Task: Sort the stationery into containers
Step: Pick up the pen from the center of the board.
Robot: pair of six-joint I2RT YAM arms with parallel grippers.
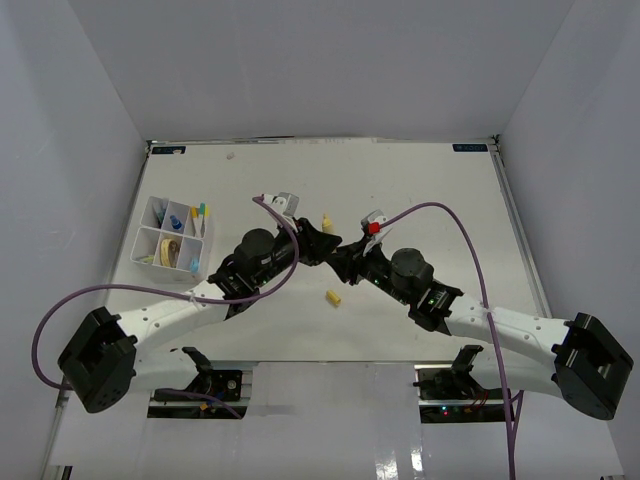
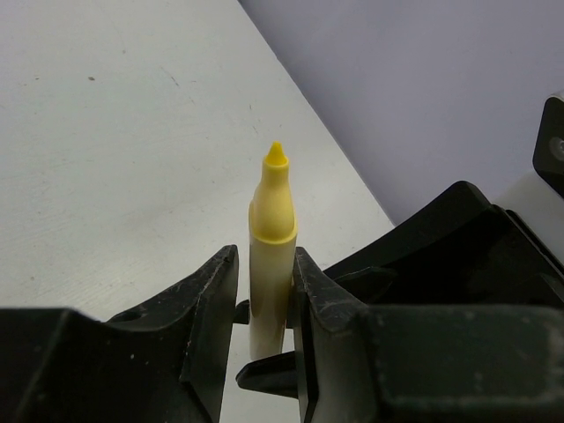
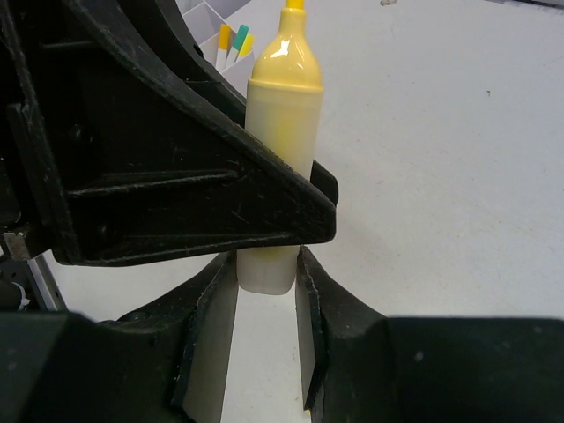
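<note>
A yellow marker [image 1: 326, 220] stands tip up at mid-table, between both grippers. My left gripper [image 1: 318, 240] is part open around its pale barrel [image 2: 269, 264]. My right gripper [image 1: 345, 255] is shut on the barrel's bottom end [image 3: 266, 271], just under the left fingers [image 3: 176, 203]. The marker's yellow cap lies on the table in front of them. The white divided tray [image 1: 140, 240] at the left holds pens with yellow and teal caps [image 1: 200, 212], a blue-capped item [image 1: 176, 219] and a tan tape ring [image 1: 168, 250]. The tray's corner [image 3: 204, 19] also shows in the right wrist view.
The white table [image 1: 420, 190] is walled at the left, back and right. Purple cables [image 1: 460, 230] loop over both arms. The two arms cross the middle of the table, close together.
</note>
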